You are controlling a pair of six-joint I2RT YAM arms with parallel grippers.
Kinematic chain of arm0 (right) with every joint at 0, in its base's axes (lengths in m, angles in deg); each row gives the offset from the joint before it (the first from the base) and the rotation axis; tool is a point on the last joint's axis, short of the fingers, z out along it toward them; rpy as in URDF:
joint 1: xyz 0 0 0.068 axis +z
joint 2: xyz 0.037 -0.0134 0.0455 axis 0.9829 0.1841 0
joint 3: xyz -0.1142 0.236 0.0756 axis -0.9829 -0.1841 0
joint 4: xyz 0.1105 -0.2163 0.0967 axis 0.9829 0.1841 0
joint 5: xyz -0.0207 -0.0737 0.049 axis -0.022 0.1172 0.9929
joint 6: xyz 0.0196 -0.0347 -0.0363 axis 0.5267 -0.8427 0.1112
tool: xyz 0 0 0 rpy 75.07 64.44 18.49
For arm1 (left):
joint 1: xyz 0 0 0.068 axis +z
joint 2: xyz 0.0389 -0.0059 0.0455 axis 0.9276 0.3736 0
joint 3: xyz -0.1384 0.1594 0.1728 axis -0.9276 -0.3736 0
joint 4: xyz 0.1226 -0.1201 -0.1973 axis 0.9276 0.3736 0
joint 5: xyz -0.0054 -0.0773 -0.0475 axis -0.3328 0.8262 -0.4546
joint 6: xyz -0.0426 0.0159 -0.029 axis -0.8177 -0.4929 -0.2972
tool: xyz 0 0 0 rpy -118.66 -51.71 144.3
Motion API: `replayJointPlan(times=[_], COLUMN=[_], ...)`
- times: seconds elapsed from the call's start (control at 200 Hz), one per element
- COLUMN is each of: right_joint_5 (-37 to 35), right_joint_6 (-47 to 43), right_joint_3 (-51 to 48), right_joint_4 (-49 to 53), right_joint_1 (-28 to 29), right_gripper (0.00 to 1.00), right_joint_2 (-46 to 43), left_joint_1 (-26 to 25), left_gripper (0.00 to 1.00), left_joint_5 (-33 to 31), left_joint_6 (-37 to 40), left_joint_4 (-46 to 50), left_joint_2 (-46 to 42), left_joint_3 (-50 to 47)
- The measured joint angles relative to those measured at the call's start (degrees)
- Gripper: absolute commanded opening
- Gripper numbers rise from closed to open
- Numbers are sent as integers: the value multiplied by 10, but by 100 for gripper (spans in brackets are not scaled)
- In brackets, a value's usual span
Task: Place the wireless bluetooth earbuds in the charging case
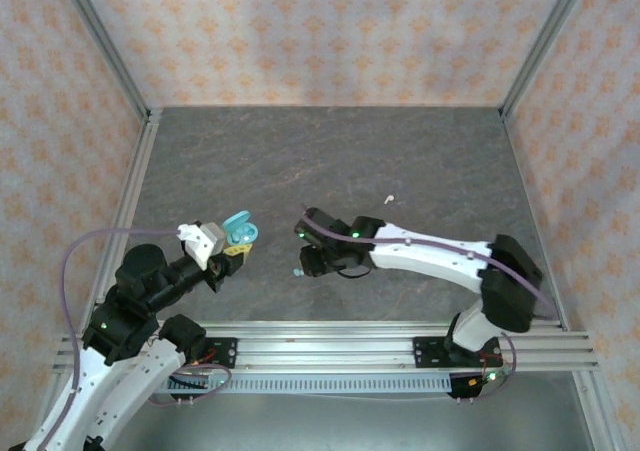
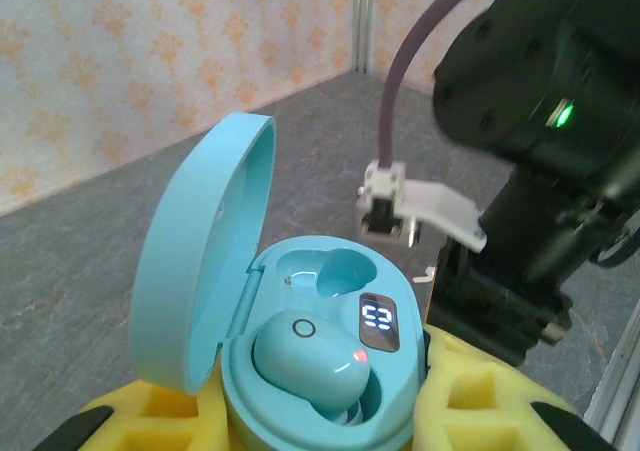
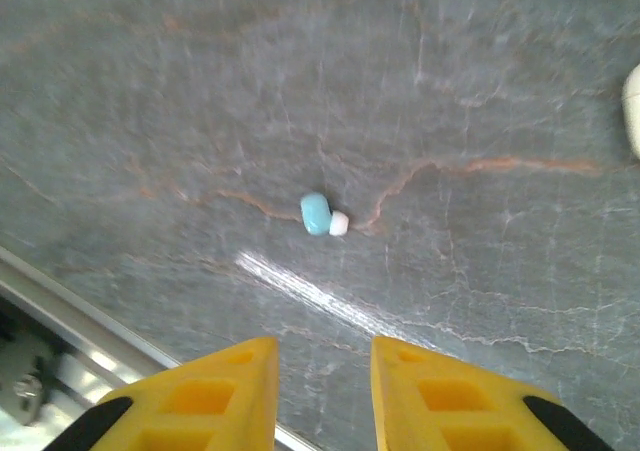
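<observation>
- Holding the open teal charging case (image 2: 200, 271) above the table's (image 3: 450, 121) front left part, the left hand (image 1: 233, 244) pinches its base; one seated earbud (image 2: 310, 356) rests inside.
- A loose earbud (image 3: 318, 214) lies near the table's front edge, under the spread right hand (image 3: 325, 371).

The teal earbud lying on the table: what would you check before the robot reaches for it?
1. Lid of the teal charging case open: ok.
2. Free slot in the case: ok, it sits empty beside the seated earbud.
3. Left gripper clamped on the case: ok.
4. Right gripper open: ok, jaws apart, nothing between them.
5. Loose earbud in line with that gap: ok, on the table just ahead.
6. Which way the loose earbud must turn to fit: cannot tell.
</observation>
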Motion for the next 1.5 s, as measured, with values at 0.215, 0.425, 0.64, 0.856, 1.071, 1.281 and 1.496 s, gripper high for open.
replayJointPlan(times=[0.215, 0.425, 0.64, 0.856, 1.071, 1.281, 1.496], right_joint_5=[-11, -26, -35, -47, -65, -76, -80], right_joint_6=[-20, -26, -34, -49, -70, -84, -89], right_joint_3=[65, 96, 115, 141, 177, 194, 197], right_joint_4=[37, 53, 54, 56, 70, 83, 92], right_joint_1=[36, 50, 50, 50, 50, 48, 47], right_gripper=[28, 26, 24, 24, 24, 24, 24], right_joint_2=[120, 162, 180, 206, 228, 250, 257], left_joint_1=[0, 0, 0, 0, 0, 0, 0], left_gripper=[18, 18, 18, 18, 19, 18, 19], left_joint_5=[0, -11, -20, -32, -37, -43, -43], left_joint_6=[1, 3, 3, 3, 3, 3, 3], left_joint_4=[18, 37, 48, 52, 52, 61, 61], left_joint_2=[-9, -11, -22, -22, -22, -22, -22], left_joint_3=[0, 0, 0, 0, 0, 0, -1])
